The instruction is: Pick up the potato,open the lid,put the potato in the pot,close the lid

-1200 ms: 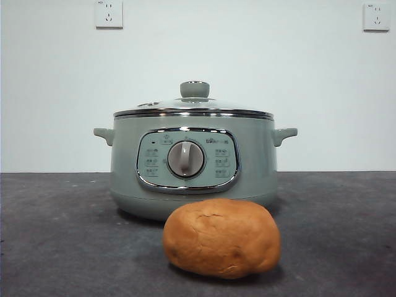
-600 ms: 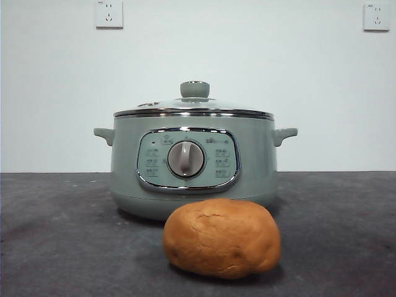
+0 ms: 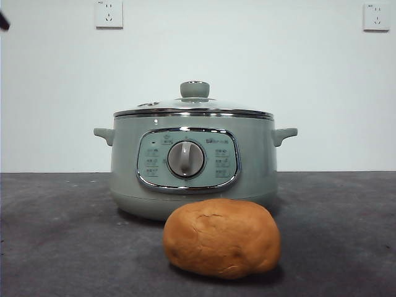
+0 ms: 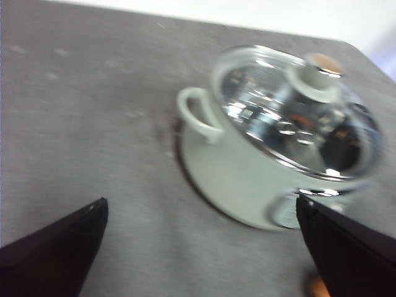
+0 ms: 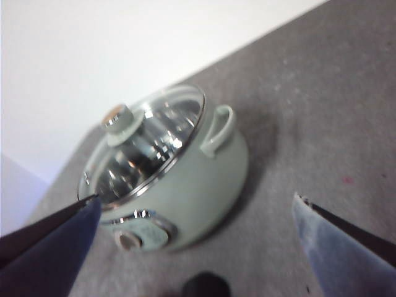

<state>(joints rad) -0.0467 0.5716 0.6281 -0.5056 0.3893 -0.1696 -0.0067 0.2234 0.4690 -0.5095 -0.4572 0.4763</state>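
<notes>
The orange-brown potato (image 3: 221, 238) lies on the dark table, close in front of the pot. The pale green pot (image 3: 193, 164) stands at the middle with its dial facing the front view. The glass lid (image 3: 193, 106) sits shut on it, with its green knob (image 3: 194, 90) on top. My left gripper (image 4: 201, 204) is open and empty, high above the table beside the pot (image 4: 241, 179), with the lid (image 4: 297, 117) in sight. My right gripper (image 5: 197, 197) is open and empty, high on the pot's (image 5: 192, 185) other side, looking down at the lid (image 5: 145, 148).
A black arm tip (image 3: 3, 21) shows at the top left corner of the front view. Two wall sockets (image 3: 109, 13) are on the white wall behind. A small dark round thing (image 5: 206, 286) sits on the table in the right wrist view.
A black arm tip has come into the front view's top left corner. The pot, lid and potato have not moved.
</notes>
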